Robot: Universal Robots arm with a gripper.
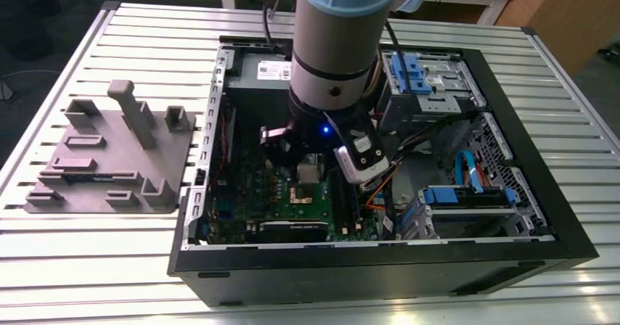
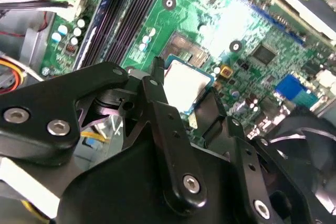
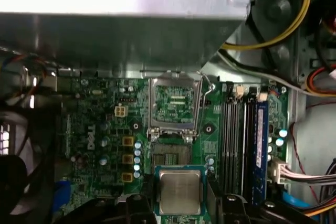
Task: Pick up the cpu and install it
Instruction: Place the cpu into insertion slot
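Pincer [image 2: 185, 83] around one cpu [image 3: 180, 191]

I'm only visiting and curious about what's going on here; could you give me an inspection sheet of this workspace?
Surface: slatted metal table bearing an open computer case.
Job's things: cpu above the motherboard, near the open socket.
Clutter: grey fixture plate beside the case.
Hand: the hand grips the cpu by two edges.
Cables: yellow cable, blue cable, both inside the case.
Surroundings: wooden furniture beyond the table.
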